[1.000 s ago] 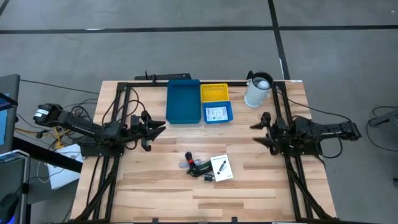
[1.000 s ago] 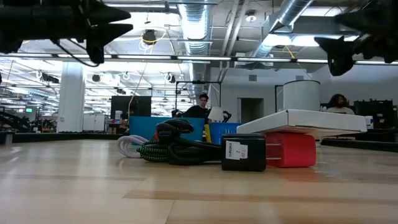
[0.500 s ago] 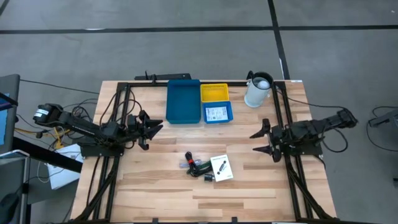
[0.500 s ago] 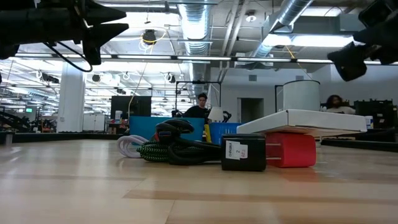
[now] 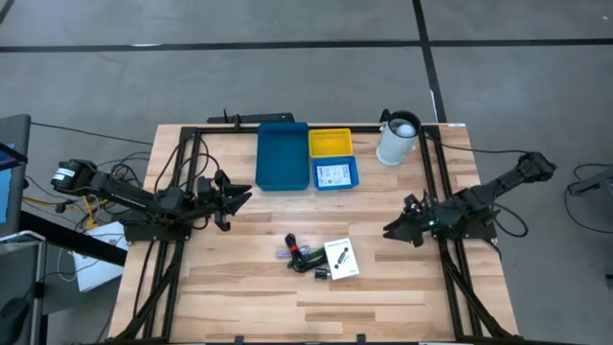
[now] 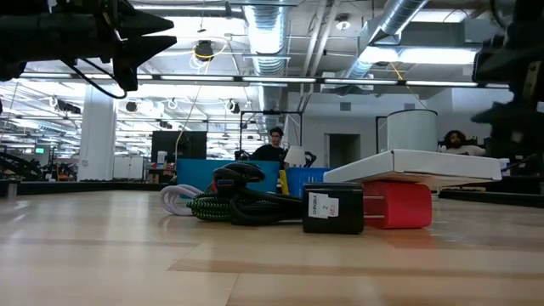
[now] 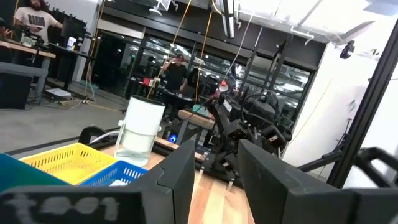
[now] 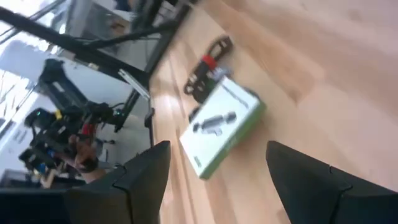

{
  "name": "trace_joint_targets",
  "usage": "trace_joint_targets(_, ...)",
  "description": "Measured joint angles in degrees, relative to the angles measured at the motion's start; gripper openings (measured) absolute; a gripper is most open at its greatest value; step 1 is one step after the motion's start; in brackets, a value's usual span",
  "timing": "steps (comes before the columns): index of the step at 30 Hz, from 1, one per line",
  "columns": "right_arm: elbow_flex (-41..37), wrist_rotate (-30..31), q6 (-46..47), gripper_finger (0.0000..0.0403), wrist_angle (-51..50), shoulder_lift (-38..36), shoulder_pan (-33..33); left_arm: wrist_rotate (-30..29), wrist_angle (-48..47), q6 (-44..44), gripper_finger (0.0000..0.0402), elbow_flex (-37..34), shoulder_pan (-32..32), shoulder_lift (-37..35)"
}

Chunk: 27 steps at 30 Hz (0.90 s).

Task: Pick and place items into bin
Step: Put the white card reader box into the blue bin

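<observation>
A white flat box (image 5: 341,257) printed with a black part lies near the table's middle; in the low view the box (image 6: 416,164) rests tilted on a black-and-red piece (image 6: 365,206). Coiled cables (image 5: 302,256) lie bunched to its left. A white card (image 5: 333,174) lies in a small blue bin. My right gripper (image 5: 393,230) hovers open, right of the box, slanting down toward it (image 8: 224,127). My left gripper (image 5: 244,197) hovers open at the left, above the table, with nothing between its fingers (image 7: 214,180).
A large blue bin (image 5: 283,156) and a yellow bin (image 5: 330,143) stand at the far middle. A white jug (image 5: 397,139) stands at the far right. Black frame rails (image 5: 441,192) run along both sides. Bare wood lies along the near edge.
My right gripper has swung from beside the jug's near side toward the table's near edge and the flat box, rolling about its own axis and tipping downward; its fingers have stayed open. Nothing on the table has moved.
</observation>
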Motion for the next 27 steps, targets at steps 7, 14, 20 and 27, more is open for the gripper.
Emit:
trace_joint_targets(7, 0.00, -0.17, 11.22, 0.0260, 3.31, 9.70, 3.51, -0.11, -1.40, 0.00, 0.0112, 0.02, 0.00, 0.00)
trace_joint_targets(14, 0.07, -0.20, 15.23, 0.0260, 15.83, 20.68, 5.29, -0.10, -1.42, 0.00, 0.0112, 0.02, 0.00, 0.00)
trace_joint_targets(20, 0.09, -2.41, 18.71, 0.0260, 21.43, 28.76, 5.28, -0.06, -1.79, -0.03, 0.0112, 0.04, 0.00, 0.00)
trace_joint_targets(27, 0.09, -4.05, 21.27, 0.0260, 29.46, 36.66, 5.28, 0.36, -2.77, -0.03, 0.0112, 0.06, 0.02, 0.00)
